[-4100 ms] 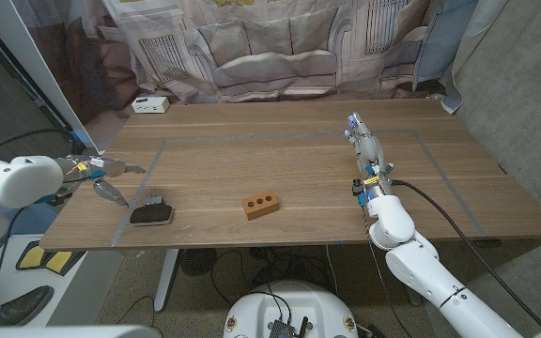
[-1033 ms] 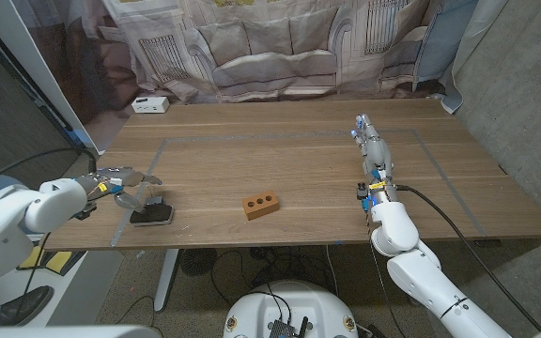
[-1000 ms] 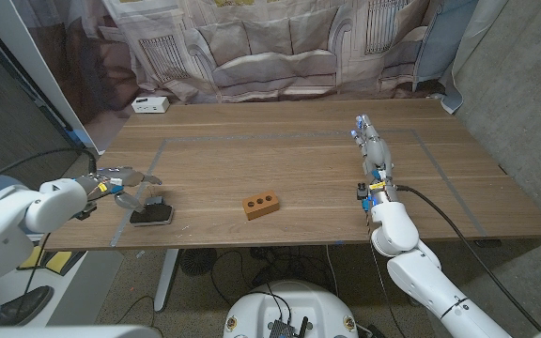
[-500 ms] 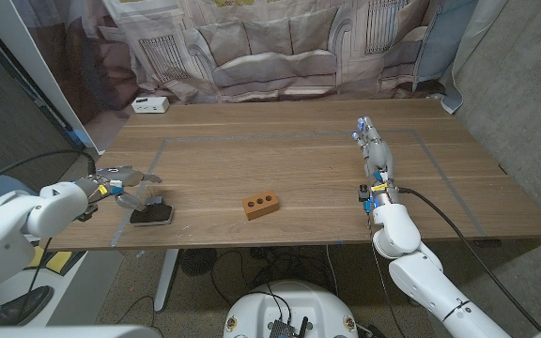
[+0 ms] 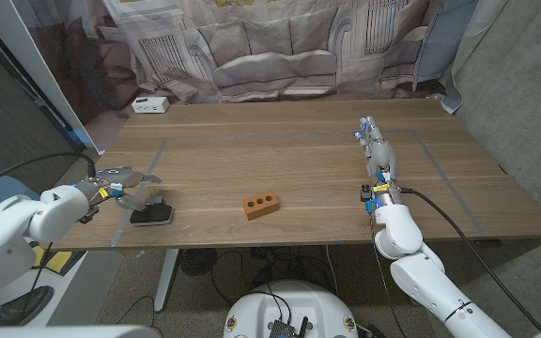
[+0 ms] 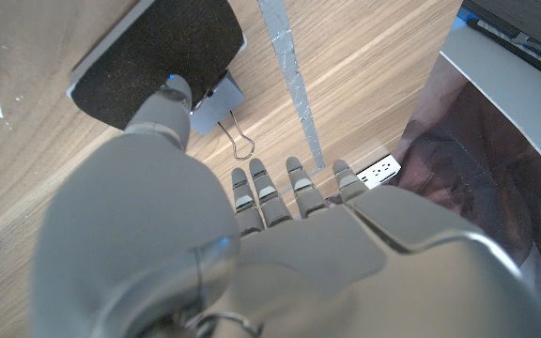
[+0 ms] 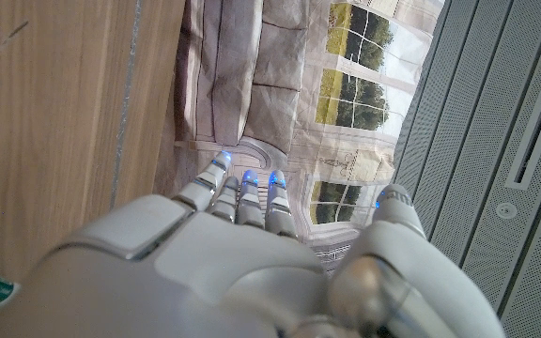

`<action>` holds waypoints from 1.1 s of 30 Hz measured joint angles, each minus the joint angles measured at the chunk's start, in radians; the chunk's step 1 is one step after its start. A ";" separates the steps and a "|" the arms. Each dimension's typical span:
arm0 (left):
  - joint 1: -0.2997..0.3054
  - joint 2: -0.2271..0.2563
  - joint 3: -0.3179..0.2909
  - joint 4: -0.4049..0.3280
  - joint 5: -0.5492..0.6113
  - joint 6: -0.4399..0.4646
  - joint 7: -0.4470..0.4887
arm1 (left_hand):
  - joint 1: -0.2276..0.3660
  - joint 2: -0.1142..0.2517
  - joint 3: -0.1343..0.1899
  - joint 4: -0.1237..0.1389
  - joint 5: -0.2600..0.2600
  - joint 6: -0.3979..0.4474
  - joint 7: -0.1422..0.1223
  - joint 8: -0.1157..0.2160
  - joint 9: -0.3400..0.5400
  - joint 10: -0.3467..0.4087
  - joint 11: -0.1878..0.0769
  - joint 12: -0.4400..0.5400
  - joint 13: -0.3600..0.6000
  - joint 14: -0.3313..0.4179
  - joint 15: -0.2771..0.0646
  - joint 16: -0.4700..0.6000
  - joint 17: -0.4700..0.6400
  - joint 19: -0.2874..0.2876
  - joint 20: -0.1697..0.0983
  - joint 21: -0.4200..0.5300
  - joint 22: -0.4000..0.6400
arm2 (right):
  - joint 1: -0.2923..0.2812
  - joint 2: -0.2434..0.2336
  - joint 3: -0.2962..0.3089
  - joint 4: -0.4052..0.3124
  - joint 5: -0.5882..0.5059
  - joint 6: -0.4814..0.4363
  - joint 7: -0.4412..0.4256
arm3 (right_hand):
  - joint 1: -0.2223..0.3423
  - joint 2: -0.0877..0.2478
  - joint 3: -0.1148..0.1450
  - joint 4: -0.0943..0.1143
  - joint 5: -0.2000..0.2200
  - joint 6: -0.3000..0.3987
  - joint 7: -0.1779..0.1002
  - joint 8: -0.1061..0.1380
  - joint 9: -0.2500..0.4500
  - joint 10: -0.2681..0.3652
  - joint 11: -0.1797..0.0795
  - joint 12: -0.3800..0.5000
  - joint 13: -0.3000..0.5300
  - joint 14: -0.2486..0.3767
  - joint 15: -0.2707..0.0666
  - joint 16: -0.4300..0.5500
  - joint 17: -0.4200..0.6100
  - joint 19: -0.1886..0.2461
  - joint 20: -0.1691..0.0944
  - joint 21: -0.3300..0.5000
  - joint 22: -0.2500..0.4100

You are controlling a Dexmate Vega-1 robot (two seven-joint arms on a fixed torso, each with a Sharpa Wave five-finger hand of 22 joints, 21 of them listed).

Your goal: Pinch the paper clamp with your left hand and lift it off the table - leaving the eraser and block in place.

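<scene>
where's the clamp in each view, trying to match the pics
Head view: the clamp lies near the table's front left, against the black eraser, under the left hand.
Left wrist view: the clamp sits beside the eraser, beyond the hand's fingertips, not yet held.
Right wrist view: not in it.
Shared landmark: the grey tape line next to the clamp.

No legible text — anywhere.

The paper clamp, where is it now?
In the head view the clamp lies at the table's front left, against the eraser, below the left hand.
</scene>
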 measured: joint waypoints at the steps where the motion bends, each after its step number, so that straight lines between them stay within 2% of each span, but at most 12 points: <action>1: 0.000 0.000 0.001 0.001 0.000 0.000 0.002 | 0.000 0.000 0.000 0.000 -0.003 0.000 0.001 0.000 0.000 0.002 -0.002 0.000 0.000 0.004 0.003 0.000 0.000 0.004 0.004 0.000 0.000 | 0.000 0.000 0.000 0.000 0.000 0.001 0.000 | 0.000 0.000 0.000 0.000 0.000 0.000 0.000 0.000 0.000 0.000 0.000 0.000 0.000 0.000 0.000 0.000 0.000 0.000 0.000 0.000 0.000; 15: 0.006 0.006 0.016 0.013 0.002 0.007 0.039 | 0.010 0.000 -0.004 -0.004 -0.007 0.036 0.004 0.004 0.000 0.029 -0.004 0.007 0.000 0.028 -0.004 0.000 0.000 0.036 0.004 0.007 0.000 | -0.002 0.001 0.004 0.001 -0.003 0.005 -0.001 | 0.000 0.000 0.000 0.000 0.000 0.005 -0.005 0.000 0.000 0.006 -0.002 0.000 0.000 0.000 0.000 0.000 0.000 0.005 0.005 0.000 0.000; 22: -0.003 0.016 0.031 0.026 -0.008 0.010 0.054 | 0.016 0.005 -0.004 -0.004 -0.007 0.052 0.005 0.007 0.000 0.040 0.004 0.007 0.000 0.039 -0.004 0.000 0.000 0.046 0.004 0.008 0.000 | 0.001 -0.001 0.004 -0.001 -0.003 -0.008 0.001 | 0.000 0.000 0.000 0.000 0.000 0.005 -0.005 0.000 0.005 0.005 -0.002 0.000 0.002 0.000 0.000 0.000 0.000 0.005 0.005 0.000 0.000; 24: -0.006 0.019 0.035 0.029 -0.013 0.011 0.058 | 0.020 0.001 -0.004 -0.004 -0.011 0.059 -0.002 0.007 0.000 0.047 0.001 0.007 0.000 0.043 -0.008 0.000 0.000 0.048 0.006 0.008 0.000 | 0.003 -0.002 0.004 -0.003 -0.003 -0.011 0.001 | 0.000 0.000 0.000 0.000 0.000 0.005 -0.005 0.000 0.005 0.005 -0.002 0.000 0.002 0.000 0.000 0.000 0.000 0.005 0.005 0.000 0.000; 27: -0.010 0.024 0.042 0.034 -0.021 0.011 0.065 | 0.020 0.001 -0.004 -0.004 -0.011 0.064 0.004 0.007 0.000 0.061 0.000 0.011 0.000 0.046 -0.008 0.000 0.000 0.054 0.003 0.008 0.000 | 0.005 -0.003 0.004 -0.004 -0.002 -0.017 0.001 | 0.000 0.000 0.000 0.000 0.000 0.005 -0.005 0.000 0.005 0.005 -0.002 0.000 0.002 0.000 0.000 0.000 0.000 0.005 0.005 0.000 0.000; 30: -0.014 0.029 0.048 0.038 -0.028 0.011 0.071 | 0.020 0.001 -0.004 -0.004 -0.011 0.073 -0.006 0.007 0.000 0.070 -0.001 0.015 0.000 0.055 -0.009 0.000 0.000 0.054 0.003 0.008 0.000 | 0.006 -0.004 0.004 -0.005 0.000 -0.021 0.001 | 0.000 0.000 0.000 0.000 0.000 0.005 -0.005 0.000 0.005 0.005 -0.002 0.000 0.002 0.000 0.000 0.000 0.000 0.005 0.005 0.000 0.000; 33: -0.018 0.035 0.054 0.042 -0.035 0.011 0.077 | 0.024 0.006 -0.004 -0.004 -0.011 0.081 -0.002 0.008 0.000 0.072 0.000 0.015 0.000 0.055 -0.009 0.000 0.000 0.060 0.002 0.008 0.000 | 0.006 -0.004 0.004 -0.005 0.001 -0.023 0.001 | 0.000 0.000 0.000 0.000 0.000 0.005 -0.005 0.000 0.005 0.005 -0.002 0.000 0.002 0.000 0.000 0.000 0.000 0.005 0.005 0.000 0.000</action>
